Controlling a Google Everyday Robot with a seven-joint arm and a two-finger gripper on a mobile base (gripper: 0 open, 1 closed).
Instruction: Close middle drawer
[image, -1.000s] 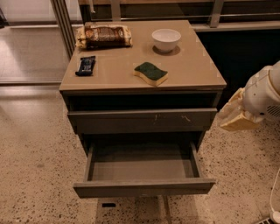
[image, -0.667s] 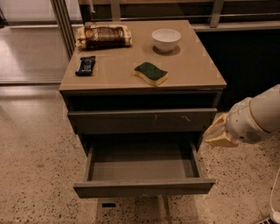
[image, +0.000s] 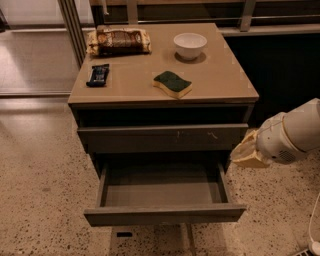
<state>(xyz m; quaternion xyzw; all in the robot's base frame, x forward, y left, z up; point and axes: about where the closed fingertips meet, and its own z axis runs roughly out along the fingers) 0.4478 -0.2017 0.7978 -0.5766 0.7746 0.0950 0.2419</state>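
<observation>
One wide, shallow grey-brown wooden middle drawer (image: 165, 214) stands pulled far out; your cream-covered gripper (image: 248, 151) hovers near its right side, likely staging a front push; spread or pressed together, you cannot tell

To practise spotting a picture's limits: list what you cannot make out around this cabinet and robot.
Camera view:
- The arm behind the gripper, right of the open middle drawer: cut off by the right edge.
- Whatever lies below the middle drawer: hidden by it.
- Inside of the upper drawer: in shadow.
- Print on the snack bar: too small.
</observation>
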